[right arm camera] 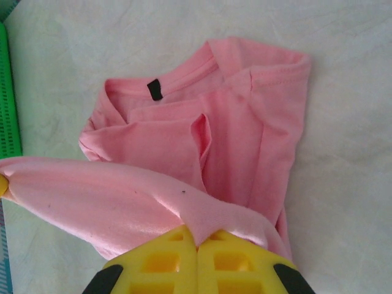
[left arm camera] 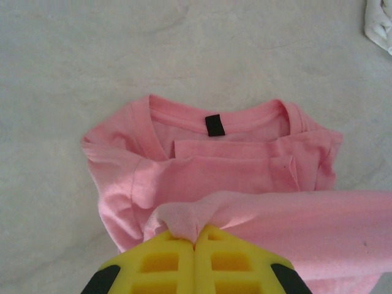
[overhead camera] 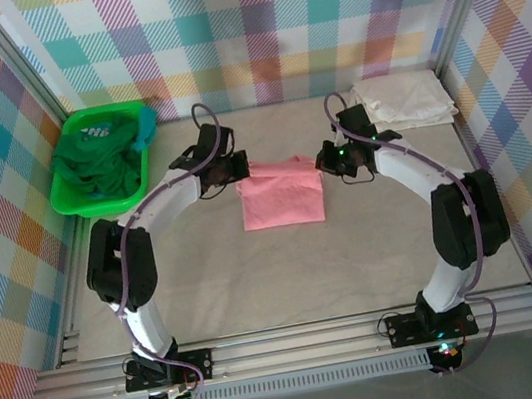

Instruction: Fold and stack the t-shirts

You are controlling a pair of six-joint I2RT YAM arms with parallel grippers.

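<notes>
A bright green plastic bin sits well to the left of the plain salmon-pink cloth t-shirt, at the far left corner of the pale grey table. A crumpled dark green t-shirt fills the bin, and a bit of teal cloth hangs over the bin's edge on the side nearer the pink shirt.

The left gripper touches the pink shirt's far left corner. In the left wrist view its yellow fingers are pressed together on a pinched fold of pink cloth, which rises off the table from the layers lying flat beyond it. The collar with its small black label lies past that fold.

The pink shirt lies at the middle of the table, folded to a rough rectangle.

The right gripper touches the pink shirt's far right corner. Its yellow fingers are likewise closed on a raised fold of the same shirt, which stretches away toward the other gripper.

A folded cream-white t-shirt lies flat, well right of the pink shirt and farther back.
</notes>
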